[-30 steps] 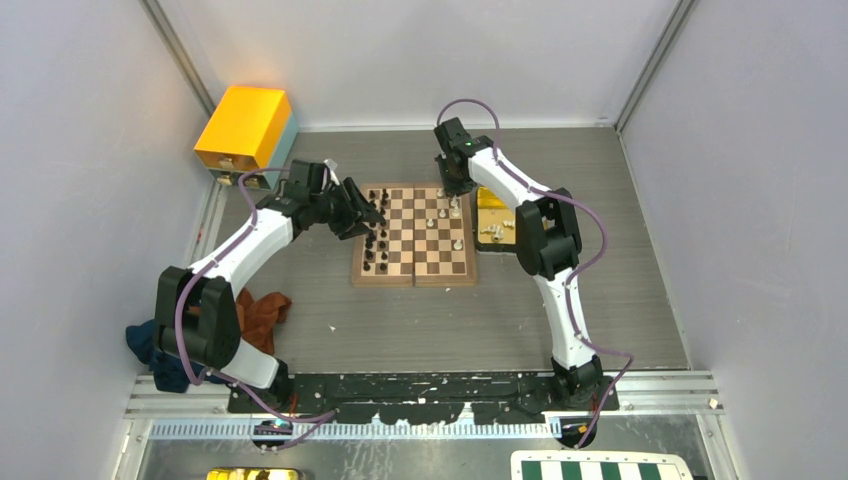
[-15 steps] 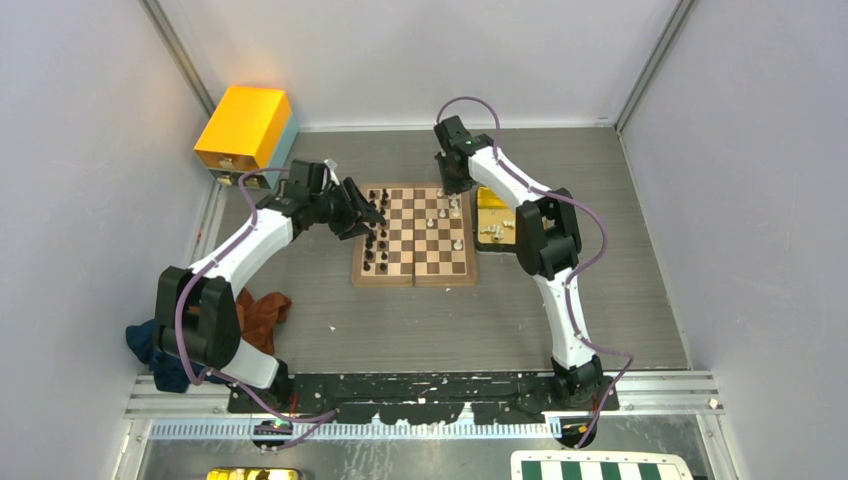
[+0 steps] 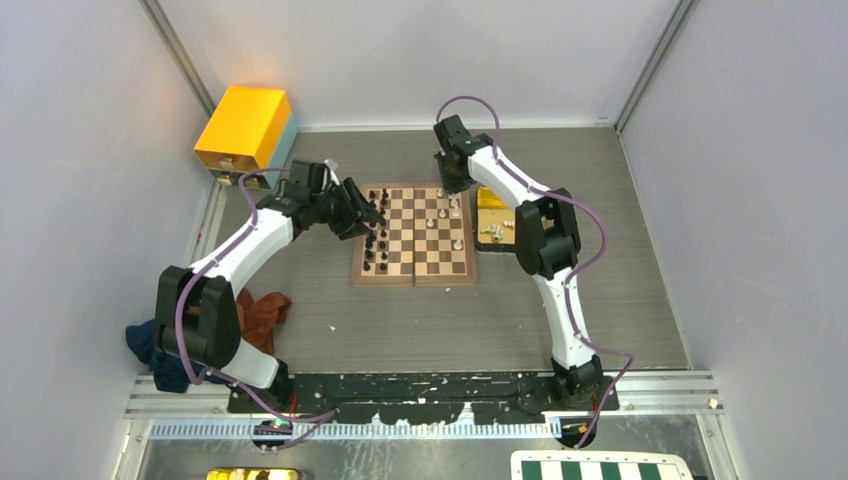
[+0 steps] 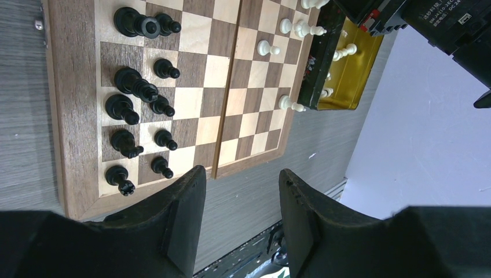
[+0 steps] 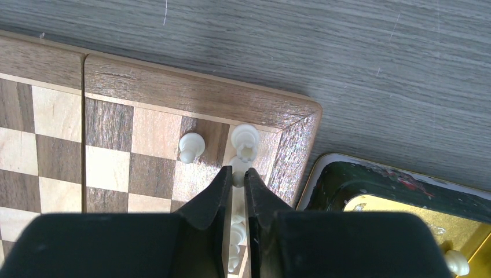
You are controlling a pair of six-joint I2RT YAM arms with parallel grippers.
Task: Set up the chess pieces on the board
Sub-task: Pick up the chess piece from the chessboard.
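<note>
R gripper (image 5: 234,174) nipped narrow on a white piece (image 5: 235,231), at board (image 5: 191,95) 1 o'clock corner.
Move slow + vertical: rook (image 5: 245,141) touching-close at 12, pawn (image 5: 190,146) at 10. L gripper (image 4: 240,194) half-open, empty.

Satin wooden board (image 5: 191,95) with visible grain, matt grey wood-grain table (image 5: 347,46), smooth glossy cream chess pieces (image 5: 191,145), shiny gold tray (image 4: 353,81), soft crumpled cloth (image 3: 262,310)
</note>
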